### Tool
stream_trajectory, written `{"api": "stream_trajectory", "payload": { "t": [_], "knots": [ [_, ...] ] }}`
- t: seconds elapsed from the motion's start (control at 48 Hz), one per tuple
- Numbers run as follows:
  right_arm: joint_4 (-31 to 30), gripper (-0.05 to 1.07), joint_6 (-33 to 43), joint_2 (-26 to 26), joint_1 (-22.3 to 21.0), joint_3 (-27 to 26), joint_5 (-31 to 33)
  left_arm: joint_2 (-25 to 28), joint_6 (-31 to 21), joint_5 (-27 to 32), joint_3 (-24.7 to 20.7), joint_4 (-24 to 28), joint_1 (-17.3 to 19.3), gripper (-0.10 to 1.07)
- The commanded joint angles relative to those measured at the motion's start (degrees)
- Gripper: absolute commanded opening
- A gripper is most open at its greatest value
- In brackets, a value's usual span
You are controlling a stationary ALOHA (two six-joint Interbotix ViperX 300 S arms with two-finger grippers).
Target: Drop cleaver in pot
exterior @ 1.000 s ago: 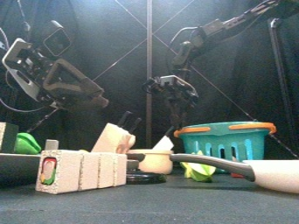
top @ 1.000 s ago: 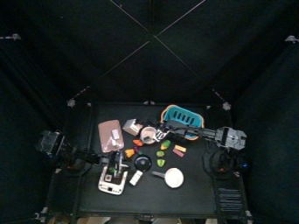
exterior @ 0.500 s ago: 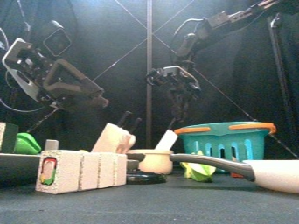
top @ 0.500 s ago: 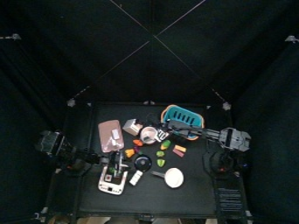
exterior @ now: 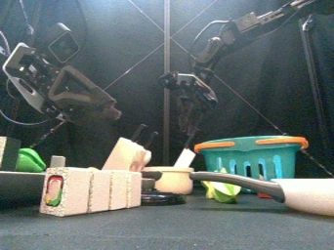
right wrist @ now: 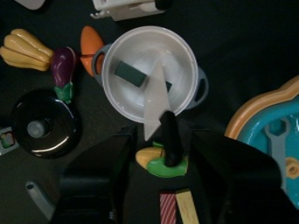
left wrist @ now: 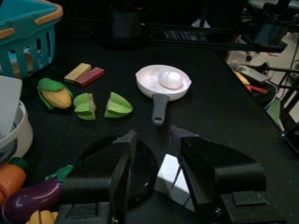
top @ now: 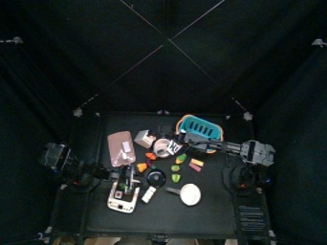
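Note:
The white pot (right wrist: 140,52) stands on the table directly under my right gripper (right wrist: 170,144). The cleaver (right wrist: 156,98) leans inside it, white blade down in the pot and black handle sticking out over the rim between my open jaws. Neither jaw presses on the handle. In the front view the blade tip (exterior: 185,158) pokes up out of the pot (exterior: 173,181), and the right gripper (exterior: 193,93) hangs just above it. My left gripper (left wrist: 173,175) is open and holds nothing, low over the table's left front.
A teal basket (exterior: 257,156) stands behind the pot on the right. A small white pan with an egg (left wrist: 162,80), corn (left wrist: 52,92), green halves (left wrist: 103,105), a carrot (right wrist: 91,39) and a black lid (right wrist: 45,127) lie around. A pink board (top: 121,145) lies left.
The right gripper has risen slightly and its jaws have spread wider around the cleaver handle. The cleaver stays leaning in the pot. The left arm has not moved.

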Motion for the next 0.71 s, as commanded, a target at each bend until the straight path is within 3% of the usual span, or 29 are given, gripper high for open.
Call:
{"api": "stream_trajectory", "payload": {
  "t": [0.0, 0.125, 0.333, 0.458, 0.688],
  "knots": [
    [0.0, 0.95, 0.1, -1.3, 0.0, 0.1, -0.5, -0.1, 0.0, -0.4, -0.7, 0.0, 0.0, 0.77],
    [0.1, 1.04, 0.1, -2.3, 0.1, 1.9, -0.5, -0.2, 0.0, -0.4, -0.7, -0.1, 0.0, 0.77],
    [0.6, 1.04, 0.4, -6.9, 0.4, 6.6, -2.2, -0.2, -0.1, -0.4, -0.7, -0.2, 0.0, 0.77],
    [2.4, 1.04, 0.2, -10.4, 0.4, 9.6, -6.5, -0.2, 0.0, -0.3, -0.9, -0.4, 0.0, 0.77],
    [3.1, 1.04, 0.1, -12.0, 1.8, 13.4, -8.5, -0.2, 0.0, -0.4, -1.0, -0.8, 0.0, 0.77]
  ]
}}
